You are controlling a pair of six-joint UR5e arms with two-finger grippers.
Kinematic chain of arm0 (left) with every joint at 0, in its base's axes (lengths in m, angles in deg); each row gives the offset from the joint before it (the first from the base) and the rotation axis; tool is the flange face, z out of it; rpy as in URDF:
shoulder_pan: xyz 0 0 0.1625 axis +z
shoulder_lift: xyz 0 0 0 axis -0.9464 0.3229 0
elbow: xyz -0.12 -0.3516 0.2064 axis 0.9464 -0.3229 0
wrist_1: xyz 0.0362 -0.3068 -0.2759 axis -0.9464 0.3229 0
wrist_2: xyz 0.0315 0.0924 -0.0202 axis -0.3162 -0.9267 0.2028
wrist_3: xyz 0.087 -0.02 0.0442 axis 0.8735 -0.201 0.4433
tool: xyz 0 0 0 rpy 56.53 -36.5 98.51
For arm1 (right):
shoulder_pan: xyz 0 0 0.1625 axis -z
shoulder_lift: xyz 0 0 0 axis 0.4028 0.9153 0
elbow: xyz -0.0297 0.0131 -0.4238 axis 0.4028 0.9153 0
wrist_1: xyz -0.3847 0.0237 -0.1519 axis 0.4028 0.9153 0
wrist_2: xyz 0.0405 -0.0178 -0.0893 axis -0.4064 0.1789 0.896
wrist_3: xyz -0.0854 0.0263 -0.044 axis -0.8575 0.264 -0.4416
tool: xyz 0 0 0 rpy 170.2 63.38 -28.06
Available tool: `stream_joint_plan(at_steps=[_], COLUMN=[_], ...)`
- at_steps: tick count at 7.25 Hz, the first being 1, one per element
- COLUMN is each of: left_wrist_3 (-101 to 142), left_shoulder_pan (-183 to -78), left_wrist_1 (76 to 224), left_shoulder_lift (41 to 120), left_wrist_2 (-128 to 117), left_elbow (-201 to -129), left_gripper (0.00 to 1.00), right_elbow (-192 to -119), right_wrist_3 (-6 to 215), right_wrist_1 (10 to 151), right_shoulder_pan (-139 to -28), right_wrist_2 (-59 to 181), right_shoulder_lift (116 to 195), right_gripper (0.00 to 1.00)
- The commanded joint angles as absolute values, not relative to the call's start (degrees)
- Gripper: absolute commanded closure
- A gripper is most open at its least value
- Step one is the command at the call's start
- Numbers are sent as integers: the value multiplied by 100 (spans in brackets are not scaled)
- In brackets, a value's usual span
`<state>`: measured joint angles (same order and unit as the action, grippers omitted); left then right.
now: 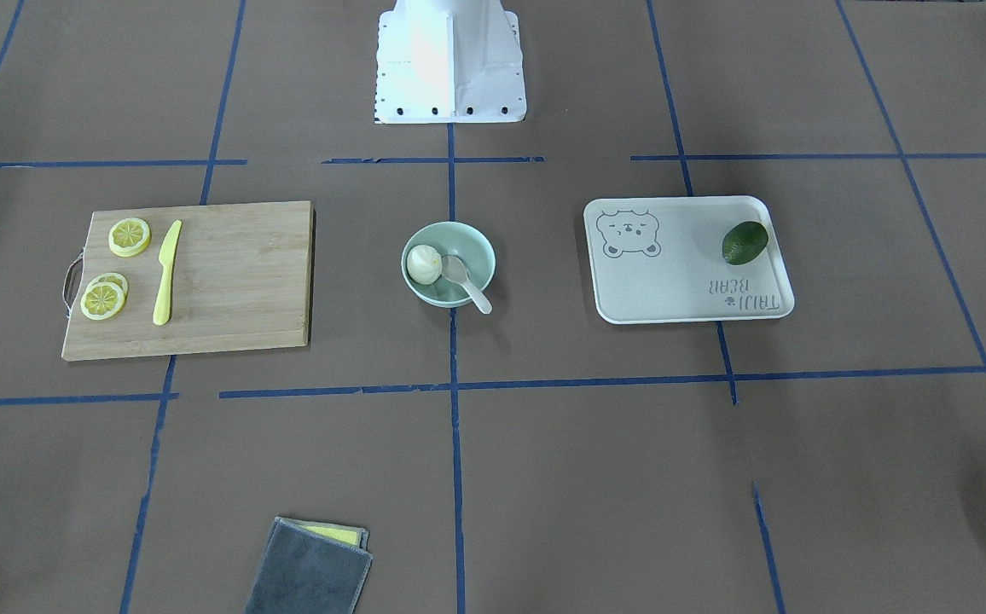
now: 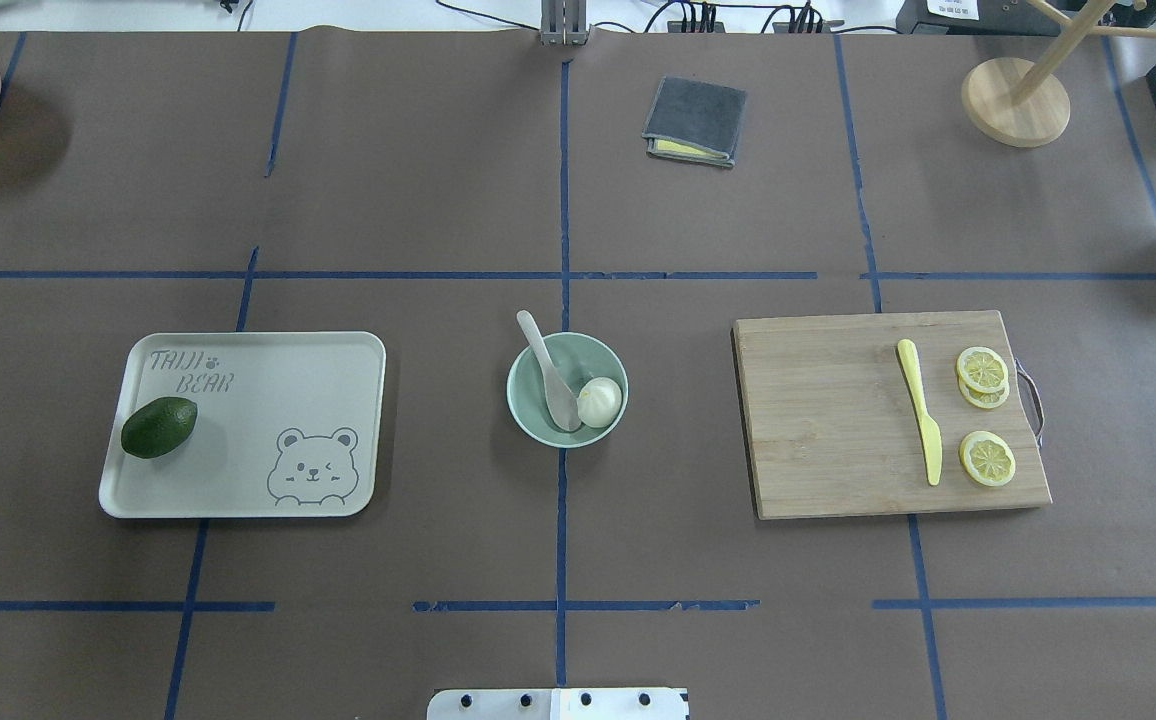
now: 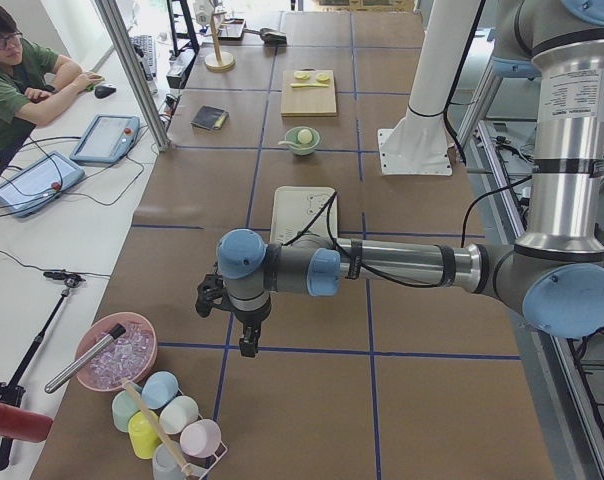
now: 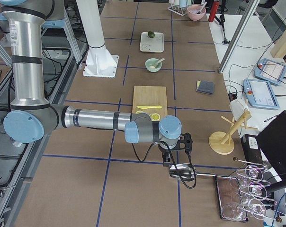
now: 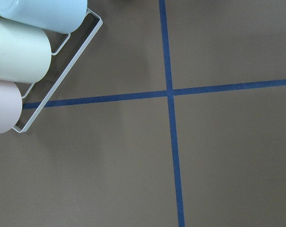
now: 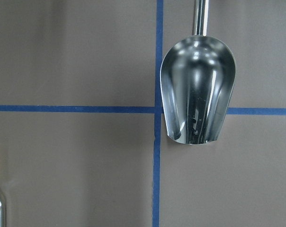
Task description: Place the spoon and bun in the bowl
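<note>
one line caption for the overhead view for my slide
Spoon and bun rest in the bowl, between bear tray and cutting board.

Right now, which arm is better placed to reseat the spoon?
Left, slightly: the spoon handle overhangs the bowl rim on that side; the bun fills the right. Left gripper and right gripper both hang far off.

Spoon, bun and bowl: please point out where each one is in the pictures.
spoon point(image 2: 544, 368), overhead exterior view, on the middle of its handle.
bun point(image 2: 600, 401), overhead exterior view, on its rounded top.
bowl point(image 2: 593, 356), overhead exterior view, on the bare inner wall.
</note>
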<state>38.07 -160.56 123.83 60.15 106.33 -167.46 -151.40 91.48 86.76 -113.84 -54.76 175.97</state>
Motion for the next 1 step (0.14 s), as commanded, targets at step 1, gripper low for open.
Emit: stream_joint_plan(at_steps=[1], left_wrist_3=[3816], left_shoulder_pan=[-16054], left_wrist_1=[12385], left_shoulder_lift=[6015], left_wrist_2=[10633], left_elbow=[-16746], left_gripper=[0], right_elbow=[-15170], right_wrist_3=[9140], right_wrist_1=[8672], right_shoulder_pan=[-11384], right_wrist_2=[-5500], right_shoulder_lift=[17597], right_gripper=[0])
